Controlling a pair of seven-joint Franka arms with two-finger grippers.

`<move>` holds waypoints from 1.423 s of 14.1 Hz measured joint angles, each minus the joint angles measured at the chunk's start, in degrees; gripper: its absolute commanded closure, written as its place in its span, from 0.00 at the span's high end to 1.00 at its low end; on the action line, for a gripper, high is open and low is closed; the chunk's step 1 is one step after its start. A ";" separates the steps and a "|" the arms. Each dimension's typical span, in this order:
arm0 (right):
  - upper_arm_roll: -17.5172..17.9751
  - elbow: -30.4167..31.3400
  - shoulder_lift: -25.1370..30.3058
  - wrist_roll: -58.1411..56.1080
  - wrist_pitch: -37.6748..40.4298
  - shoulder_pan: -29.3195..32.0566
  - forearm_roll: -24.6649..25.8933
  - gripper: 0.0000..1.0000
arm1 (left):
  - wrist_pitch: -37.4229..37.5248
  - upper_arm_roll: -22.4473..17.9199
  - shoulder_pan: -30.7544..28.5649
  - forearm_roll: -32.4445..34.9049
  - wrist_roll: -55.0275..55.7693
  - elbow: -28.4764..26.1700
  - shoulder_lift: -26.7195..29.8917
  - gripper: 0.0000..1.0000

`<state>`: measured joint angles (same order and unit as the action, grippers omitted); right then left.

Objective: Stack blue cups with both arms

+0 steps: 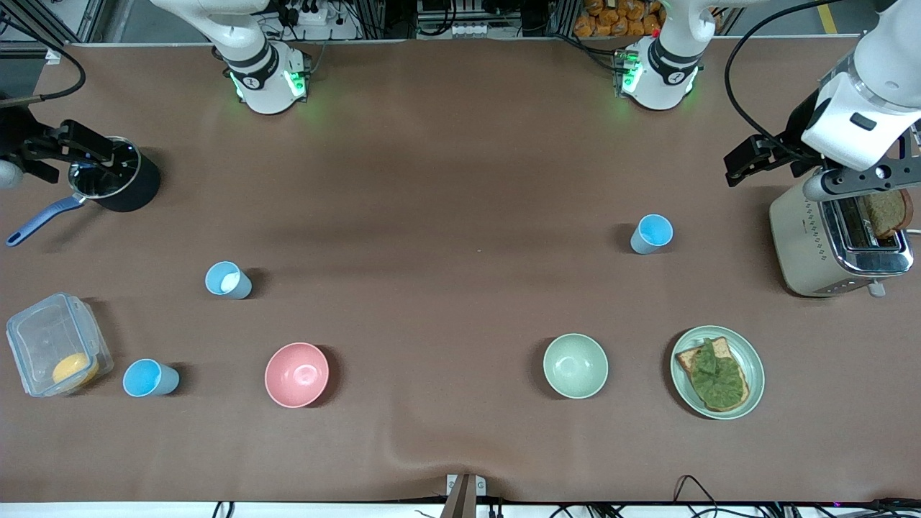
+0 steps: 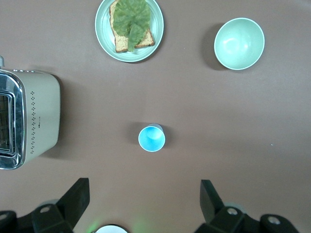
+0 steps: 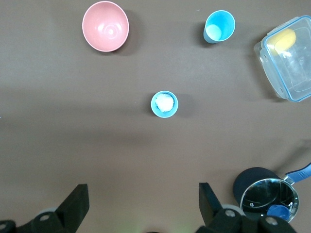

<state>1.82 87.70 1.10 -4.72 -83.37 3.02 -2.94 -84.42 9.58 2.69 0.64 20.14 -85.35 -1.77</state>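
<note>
Three light-blue cups stand apart on the brown table. One (image 1: pixel 652 234) is near the toaster and also shows in the left wrist view (image 2: pixel 151 138). One with a white patch inside (image 1: pixel 229 280) and a plain one (image 1: pixel 150 378) stand toward the right arm's end; both show in the right wrist view, the patched one (image 3: pixel 164 104) and the plain one (image 3: pixel 219 26). My left gripper (image 1: pixel 748 162) (image 2: pixel 145 183) is open and empty, high up by the toaster. My right gripper (image 1: pixel 86 147) (image 3: pixel 142 187) is open and empty, high up by the pot.
A pink bowl (image 1: pixel 296 374) and a pale green bowl (image 1: pixel 575 365) sit near the front camera. A plate (image 1: pixel 755 374) holds toast with greens. A toaster (image 1: pixel 838 237) holds bread. A black pot (image 1: pixel 115 183) and a clear container (image 1: pixel 57 354) are at the right arm's end.
</note>
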 measured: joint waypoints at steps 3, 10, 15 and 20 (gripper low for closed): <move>-0.03 -0.02 0.04 0.01 0.00 0.00 0.00 1.00 | -0.73 0.45 -0.01 0.23 0.00 0.10 0.17 1.00; -0.03 -0.02 0.16 0.02 1.20 0.00 0.00 1.00 | -0.90 0.81 -0.28 0.33 0.00 0.22 0.27 1.00; -0.02 -0.10 0.09 0.02 0.97 0.00 0.01 1.00 | -0.91 0.81 -0.36 0.33 0.00 0.22 0.27 1.00; 0.03 0.45 -2.84 -0.04 -2.85 -0.93 0.00 1.00 | -0.91 0.80 -0.45 0.33 0.00 0.22 0.27 1.00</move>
<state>1.85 88.15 -1.74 -4.76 -86.22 2.09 -2.94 -85.32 10.38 2.24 0.96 20.14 -85.13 -1.50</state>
